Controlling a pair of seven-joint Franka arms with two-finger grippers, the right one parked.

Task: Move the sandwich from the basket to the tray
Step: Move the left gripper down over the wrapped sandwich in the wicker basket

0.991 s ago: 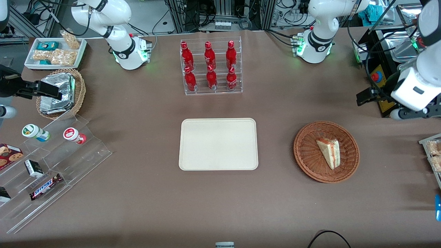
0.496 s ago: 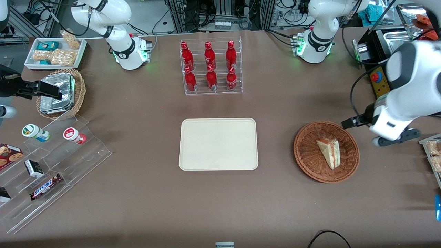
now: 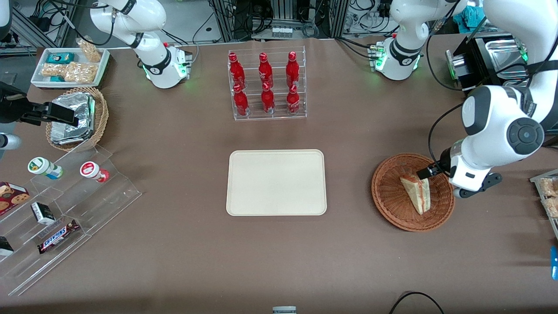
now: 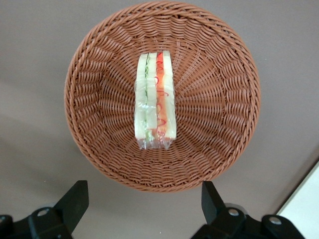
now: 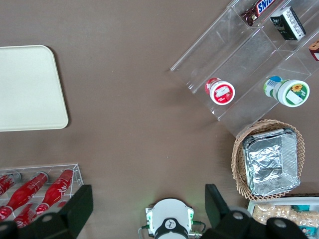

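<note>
The end effector has swung in over the basket, fingers spread wide and empty. The sandwich lies in the basket, untouched, well apart from the tray. Reaching looks nearly finished; descent and grasp remain.

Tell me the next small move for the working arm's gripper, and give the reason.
Probably lower it straight down around the clear-wrapped triangular sandwich. The left arm's gripper hangs open above the shallow reddish-brown wicker basket, touching nothing, and the sandwich lies on its side in the basket's middle. The cream rectangular tray holds nothing yet, so the pick comes first.
</note>
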